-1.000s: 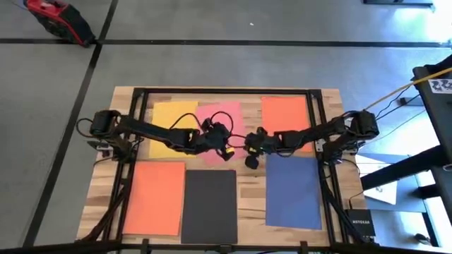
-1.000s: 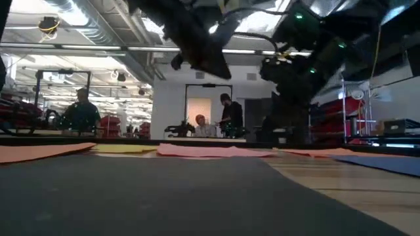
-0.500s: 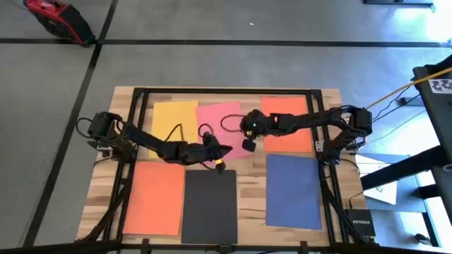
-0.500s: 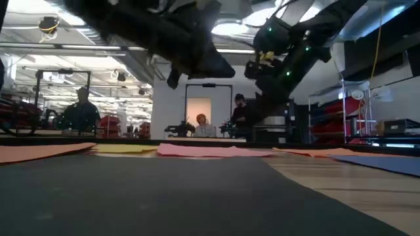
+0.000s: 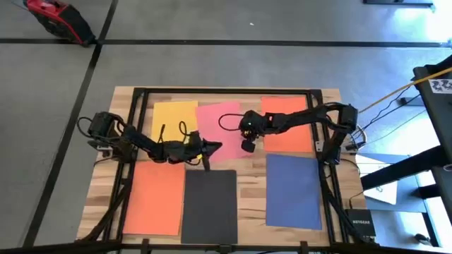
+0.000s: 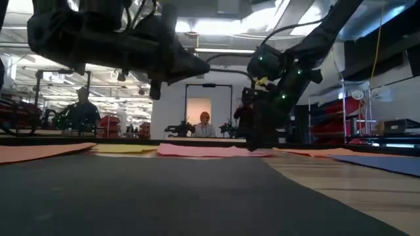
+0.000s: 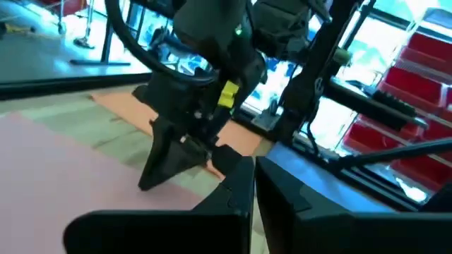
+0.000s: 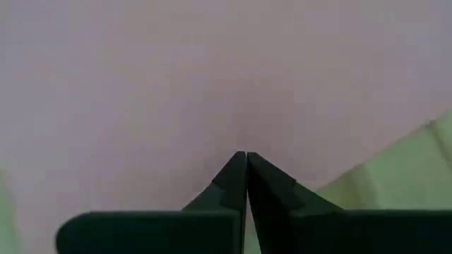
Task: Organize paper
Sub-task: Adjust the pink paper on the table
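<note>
Pink sheet under the right tip: the right gripper (image 8: 246,156) has its two fingers pressed together with nothing between them, the closed point set down on the pink paper (image 5: 220,125) near its edge by the bare wood.
Left gripper (image 5: 209,148): hangs low over the near edge of the pink sheet, just above the black paper (image 5: 210,204); its fingers look brought together, holding nothing.
Layout: yellow paper (image 5: 174,120), pink, and an orange paper (image 5: 286,118) in the far row; a second orange sheet (image 5: 155,197), black, and dark blue paper (image 5: 292,190) in the near row, all flat on the table (image 5: 247,190).
Skew: pink lies tilted, its edge seeming to lap the yellow.
Handling, as I judge it: featherlight, limp, easily creased, hard to pinch flat.
Where to hold: press near a corner and drag, or lift an edge.
</note>
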